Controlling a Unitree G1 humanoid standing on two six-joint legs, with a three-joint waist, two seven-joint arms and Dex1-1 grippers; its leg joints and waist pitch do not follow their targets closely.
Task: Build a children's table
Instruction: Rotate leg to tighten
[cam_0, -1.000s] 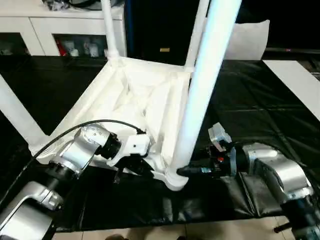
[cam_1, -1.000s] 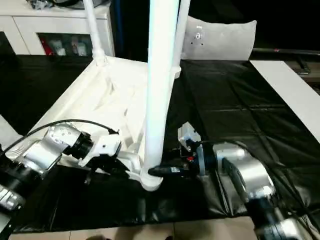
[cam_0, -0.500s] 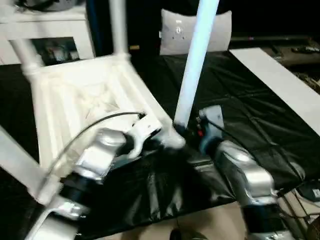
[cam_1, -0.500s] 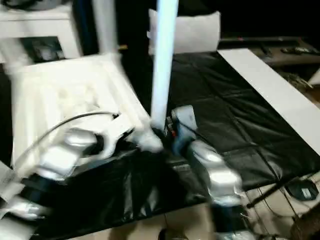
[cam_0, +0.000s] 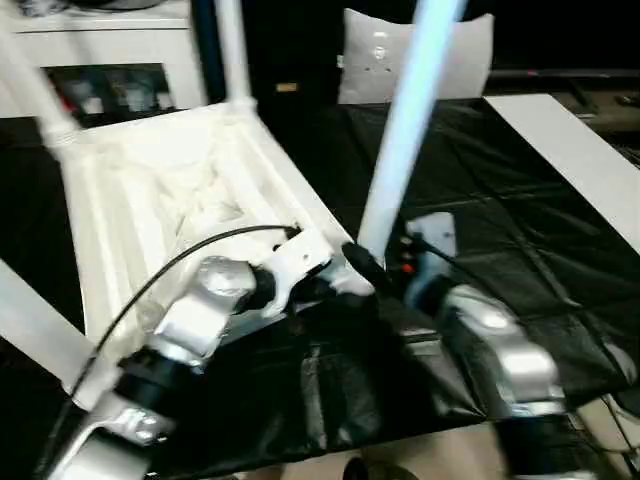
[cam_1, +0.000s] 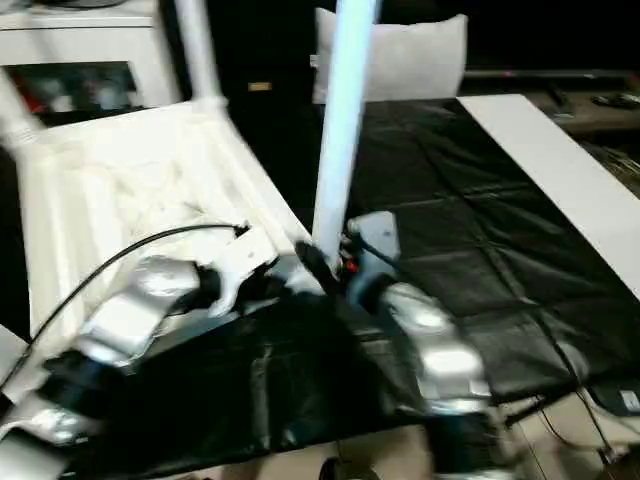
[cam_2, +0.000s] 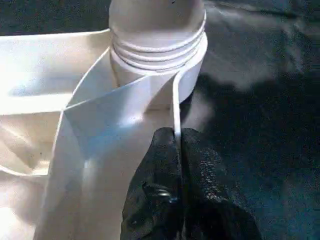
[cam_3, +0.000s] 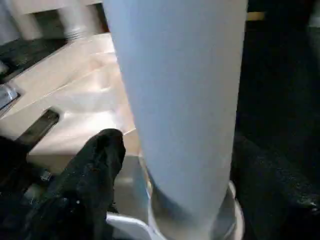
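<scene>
The children's table lies upside down, its ribbed white top (cam_0: 170, 180) facing up. Three legs (cam_0: 232, 50) stand in the other corner sockets. The near leg (cam_0: 405, 130) rises from the front corner socket (cam_2: 157, 50). My left gripper (cam_0: 325, 285) is shut on the top's thin rim just beside that socket, and its fingertips (cam_2: 165, 145) pinch the edge. My right gripper (cam_0: 372, 272) is at the near leg's base. It is open, with one finger (cam_3: 100, 160) on each side of the leg and a small gap showing.
A black sheet (cam_0: 480, 200) covers the work surface, and its front edge lies just below my forearms. A white-grey cushion (cam_0: 380, 60) stands at the back, a flat white board (cam_0: 575, 150) lies at the right, and a white cabinet (cam_0: 110, 40) stands at the back left.
The camera has shifted. My right gripper's fingers have spread apart from the near leg's base. My left gripper stays pinched on the rim.
</scene>
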